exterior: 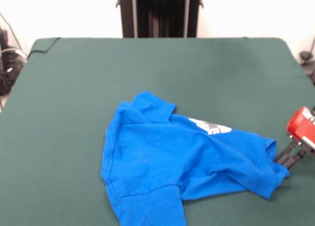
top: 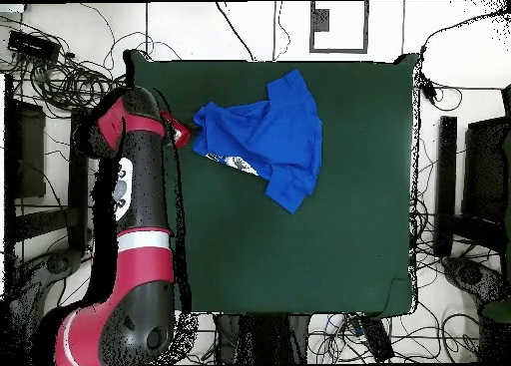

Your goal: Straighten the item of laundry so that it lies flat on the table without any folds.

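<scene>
The blue T-shirt (exterior: 172,162) lies crumpled at the lower centre of the front view, w/ its bottom part running off the lower edge of the frame. The cloth looks soft and thin, w/ many folds: one sleeve sticks up toward the upper left of the heap, a hemmed edge curves down the left side, and a long flap is folded over toward the right. Only a small strip of the white-grey print (exterior: 210,127) shows, near the upper middle of the shirt; the rest is plain blue.

At the right edge of the front view the tool (exterior: 287,160) comes in, red body above, dark fingers (exterior: 284,156) below. The finger tips touch the right corner of the shirt, approx. at its hem. I cannot tell if they are spread or pinching the cloth.

The bench (exterior: 162,68) is covered w/ dark green felt-like cloth, flat and matte, much bigger than the shirt. Its far part is bare.

The overhead view shows what the front view does not: the whole red and black arm (top: 135,232) along the left side of the frame. There the shirt (top: 267,135) sits in the upper part of the bench (top: 299,252), and the print (top: 237,164) is at its lower left edge.
</scene>
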